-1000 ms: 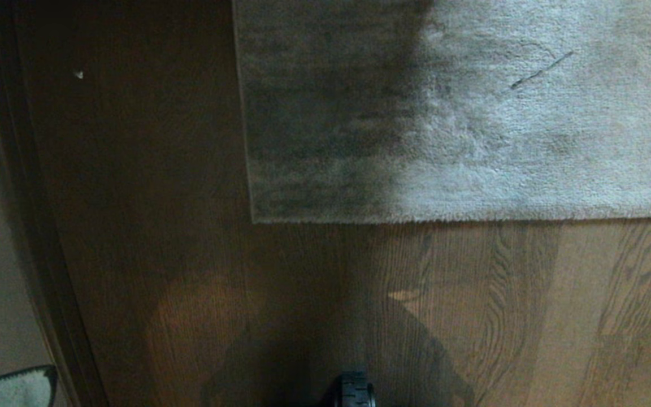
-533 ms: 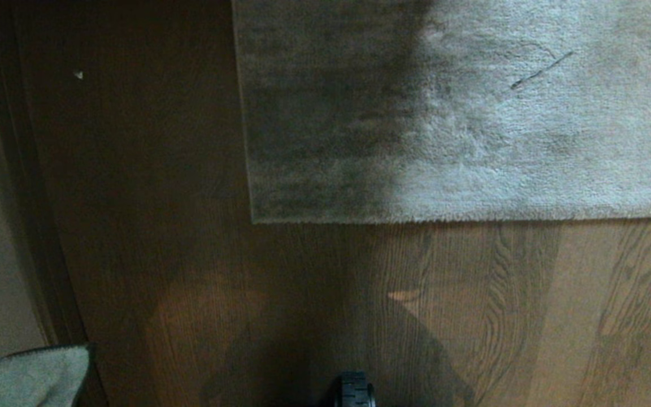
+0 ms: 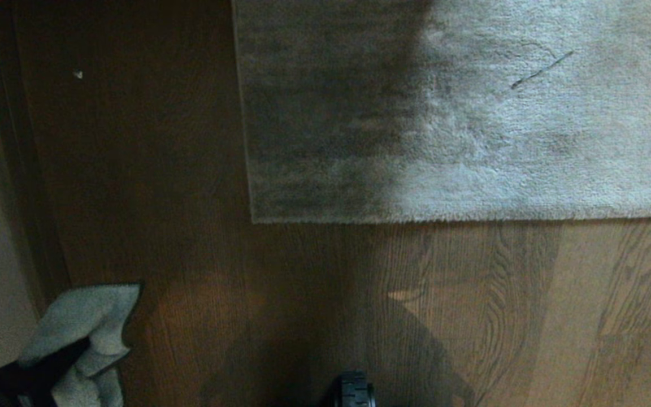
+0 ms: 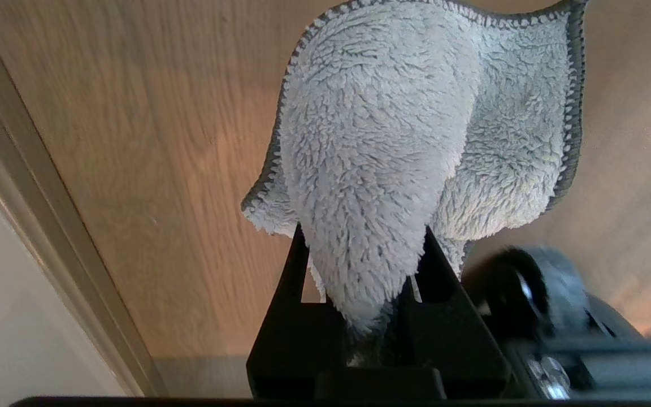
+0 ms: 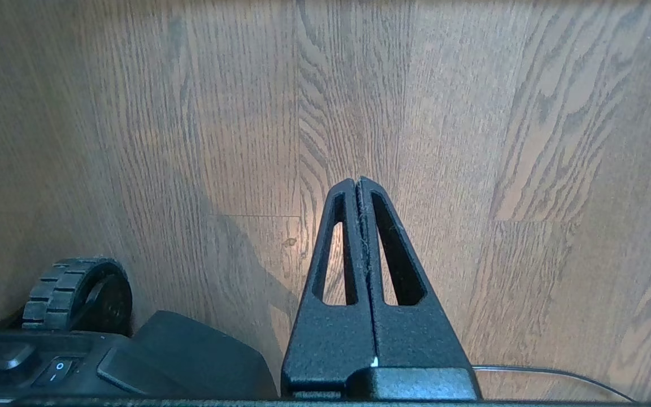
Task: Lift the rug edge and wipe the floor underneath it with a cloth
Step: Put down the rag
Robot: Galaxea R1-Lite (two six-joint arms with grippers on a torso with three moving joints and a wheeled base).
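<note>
The grey-beige rug lies flat, its near rug edge [image 3: 444, 218] running across the head view and ending at a square corner [image 3: 253, 220]. Brown wood-grain floor [image 3: 190, 254] stretches in front of and to the left of it. My left gripper [image 3: 71, 353] enters at the lower left corner, well short of the rug, shut on the fluffy pale grey cloth [image 3: 85, 314]. In the left wrist view the cloth [image 4: 393, 113] bulges out between the black fingers [image 4: 297, 265] of that gripper [image 4: 363, 232]. My right gripper [image 5: 357, 181] hangs shut and empty over bare floor [image 5: 529, 141], outside the head view.
A pale wall with a dark baseboard [image 3: 20, 198] runs down the left side. My base's black wheel [image 3: 354, 393] shows at the bottom middle. A small white speck [image 3: 78, 74] lies on the floor, and a thin dark strand [image 3: 540, 70] on the rug.
The left gripper with the cloth has come up from the bottom-left corner further into the head view, towards the rug. The rug and the right arm have not moved.
</note>
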